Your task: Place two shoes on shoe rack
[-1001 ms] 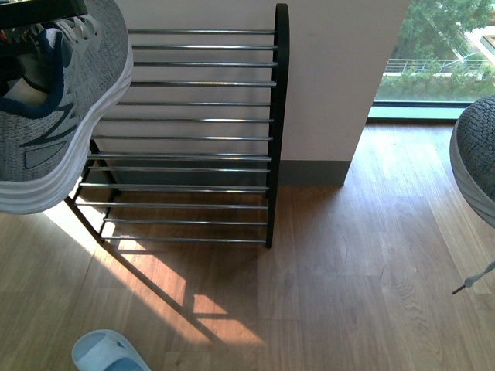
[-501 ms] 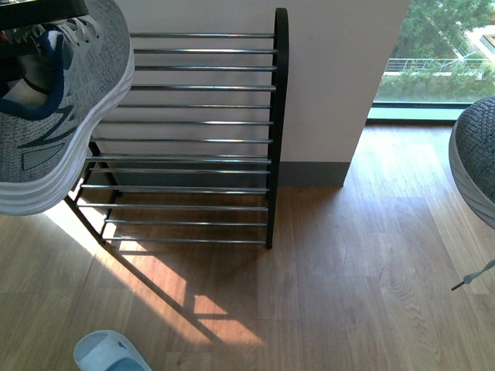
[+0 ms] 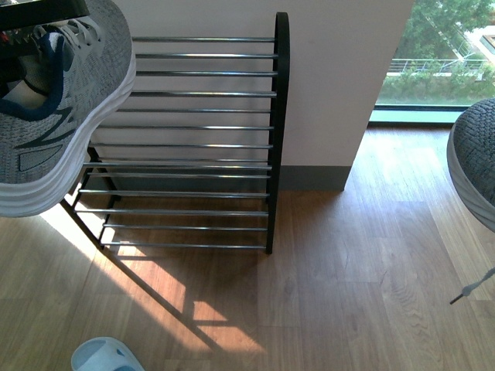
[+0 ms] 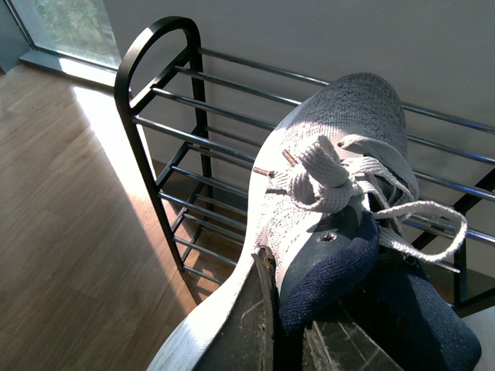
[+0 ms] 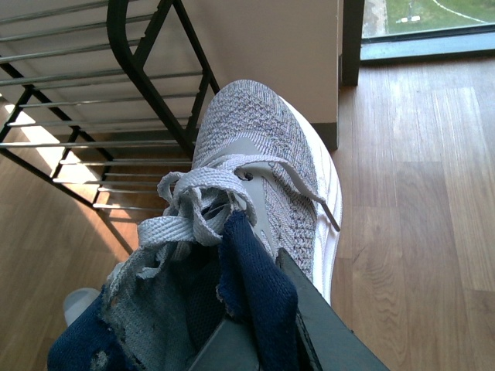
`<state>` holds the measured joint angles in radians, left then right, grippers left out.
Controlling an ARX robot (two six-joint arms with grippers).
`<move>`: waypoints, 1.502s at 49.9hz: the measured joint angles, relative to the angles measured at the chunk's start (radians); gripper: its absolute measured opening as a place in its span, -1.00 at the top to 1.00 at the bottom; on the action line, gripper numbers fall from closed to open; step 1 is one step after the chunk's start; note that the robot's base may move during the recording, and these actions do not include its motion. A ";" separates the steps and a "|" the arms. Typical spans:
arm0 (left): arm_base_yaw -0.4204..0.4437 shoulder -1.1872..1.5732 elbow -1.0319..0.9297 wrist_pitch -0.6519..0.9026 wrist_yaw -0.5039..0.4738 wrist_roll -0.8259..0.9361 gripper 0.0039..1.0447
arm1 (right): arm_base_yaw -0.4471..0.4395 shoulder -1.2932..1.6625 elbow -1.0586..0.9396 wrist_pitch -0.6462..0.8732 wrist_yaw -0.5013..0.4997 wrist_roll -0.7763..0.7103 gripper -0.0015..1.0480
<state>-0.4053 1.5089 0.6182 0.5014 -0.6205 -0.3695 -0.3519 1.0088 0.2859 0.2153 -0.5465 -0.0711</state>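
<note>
Sunlit floor point(image 3: 348, 270), rack point(image 3: 193, 147) ahead. I've the left gripper point(image 4: 298, 332) clamped on the left sneaker point(image 4: 340, 154) and the right gripper point(image 5: 263, 325) on the right sneaker point(image 5: 263, 147), both aloft. Next I'd lower each level onto a tier.

The upper-left sneaker point(image 3: 54, 100) is mottled grey knit with a white sole (navy lining, pale laces); the right-edge sneaker point(image 3: 473, 158) is the same grey. The shoe rack point(image 3: 201, 146) is chrome-barred and black-framed; the slide point(image 3: 104, 358) is pale blue.

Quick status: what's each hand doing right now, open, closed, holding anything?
Left hand: closed on a grey sneaker at its navy collar.
Right hand: closed on the other grey sneaker at its collar.
</note>
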 joint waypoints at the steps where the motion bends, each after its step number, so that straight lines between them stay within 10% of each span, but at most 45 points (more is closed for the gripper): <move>1: 0.000 0.000 0.000 0.000 0.000 0.000 0.98 | 0.000 0.000 0.000 0.000 0.000 0.000 0.97; 32: 0.000 0.001 0.000 0.000 0.000 0.000 0.98 | 0.000 0.000 0.000 0.002 -0.003 -0.001 0.97; 42: 0.000 0.001 0.000 0.000 0.000 0.000 0.98 | 0.046 0.027 -0.048 0.311 -0.055 -0.058 0.97; 51: 0.000 0.001 0.000 0.000 0.000 0.000 0.98 | 0.201 0.058 0.056 0.230 0.092 -0.001 0.97; 63: 0.000 0.001 0.000 0.000 0.000 0.000 0.98 | 0.619 0.335 0.423 0.119 0.451 0.239 0.97; 75: 0.000 0.001 0.000 0.000 0.000 0.000 0.98 | 0.787 0.686 0.832 -0.015 0.692 0.506 0.97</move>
<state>-0.4057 1.5101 0.6182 0.5014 -0.6209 -0.3695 0.4351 1.6951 1.1183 0.2001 0.1452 0.4347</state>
